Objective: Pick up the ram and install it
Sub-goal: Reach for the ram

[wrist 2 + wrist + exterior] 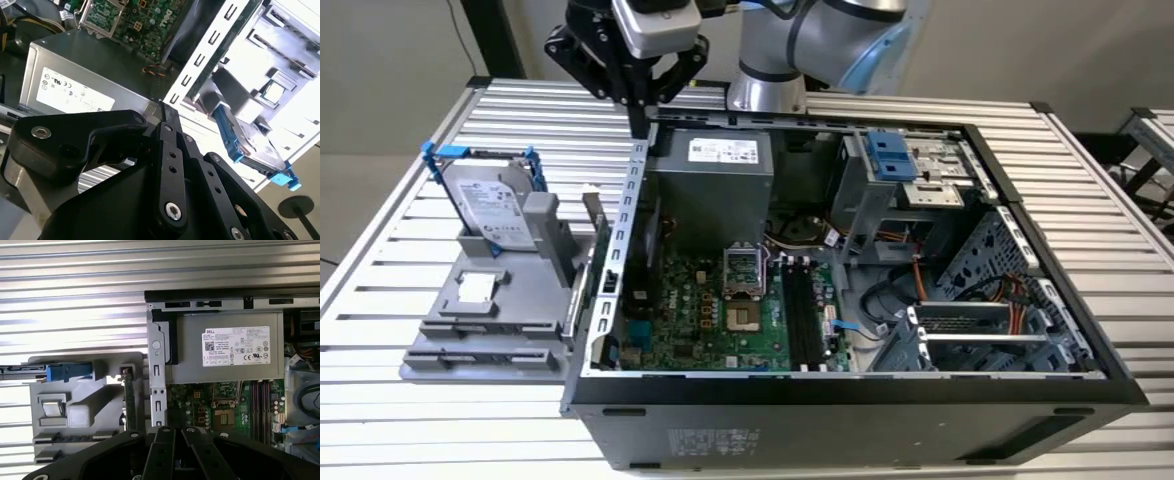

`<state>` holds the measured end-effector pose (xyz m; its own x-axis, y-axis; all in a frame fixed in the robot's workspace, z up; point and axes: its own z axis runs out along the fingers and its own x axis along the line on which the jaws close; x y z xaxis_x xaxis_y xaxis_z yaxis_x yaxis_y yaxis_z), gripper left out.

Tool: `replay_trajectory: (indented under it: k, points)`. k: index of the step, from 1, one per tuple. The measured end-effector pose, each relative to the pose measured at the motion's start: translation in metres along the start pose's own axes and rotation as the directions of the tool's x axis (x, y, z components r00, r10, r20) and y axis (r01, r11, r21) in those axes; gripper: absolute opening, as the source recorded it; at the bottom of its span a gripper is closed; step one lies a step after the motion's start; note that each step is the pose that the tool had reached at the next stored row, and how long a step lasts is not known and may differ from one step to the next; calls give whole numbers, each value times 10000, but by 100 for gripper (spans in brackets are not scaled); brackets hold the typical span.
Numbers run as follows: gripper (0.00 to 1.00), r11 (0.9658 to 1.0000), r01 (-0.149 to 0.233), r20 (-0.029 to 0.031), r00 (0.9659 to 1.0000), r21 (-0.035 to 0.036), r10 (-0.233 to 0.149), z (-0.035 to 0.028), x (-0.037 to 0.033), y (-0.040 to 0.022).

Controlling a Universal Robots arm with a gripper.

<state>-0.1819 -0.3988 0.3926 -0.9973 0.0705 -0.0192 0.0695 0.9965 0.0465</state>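
Gripping tool: my black two-finger gripper [639,115] hangs over a corner of the open black computer case [854,405], fingers pressed together with nothing between them.
Task part: the ram [129,400], a thin dark green memory stick, stands on edge in a grey plastic holder [95,390], just beside the case.
Handling: I judge it light, stiff and fragile; take the flat faces near the free top edge.
Surface: ribbed aluminium tabletop [414,420].
Room: narrow between case and holder.
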Motion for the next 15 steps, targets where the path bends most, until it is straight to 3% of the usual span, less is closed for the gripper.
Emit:
replay_trajectory:
  k: [15]
  points:
    - [0,10000,7,0,10000,1,-7,-9,395,-27]
